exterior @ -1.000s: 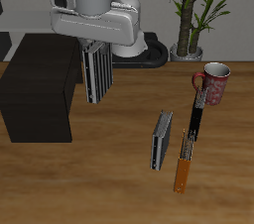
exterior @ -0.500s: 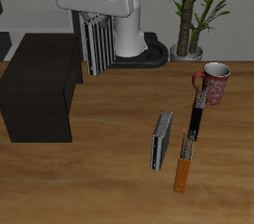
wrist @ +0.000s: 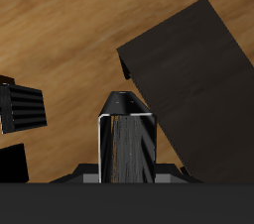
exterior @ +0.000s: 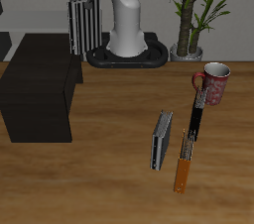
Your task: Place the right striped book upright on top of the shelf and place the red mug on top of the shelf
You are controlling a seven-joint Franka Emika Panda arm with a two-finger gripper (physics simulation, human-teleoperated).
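The right striped book (exterior: 83, 28) showed as a thin flat panel of black-and-white vertical stripes, hanging upright in the air with its lower edge above the back corner of the shelf (exterior: 40, 84). The gripper (exterior: 81, 0) was clenched on the book's upper edge, so the book hung straight below it, clear of the shelf top. The shelf itself was a low, boxy matte-black cabinet with a flat top, standing on the wooden worktop (exterior: 109, 154).

The red mug (exterior: 213, 84) stood upright on the worktop, well apart from the gripper and nearer the potted plant (exterior: 193, 10). It was dark red with small whitish patterning, a pale inside and a loop handle. Just beside it lay a plain black book (exterior: 197, 114) and an orange-spined book (exterior: 185, 165), end to end, and a second striped book (exterior: 162, 139) stood on edge near them.

The exterior view gave the stripes and the whole layout. The wrist view showed the held book (wrist: 128, 144) edge-on as a dark, glossy slab, with the shelf's flat black top (wrist: 189, 79) beneath and beside it; the mug was out of that view, but the second striped book showed at its left edge.
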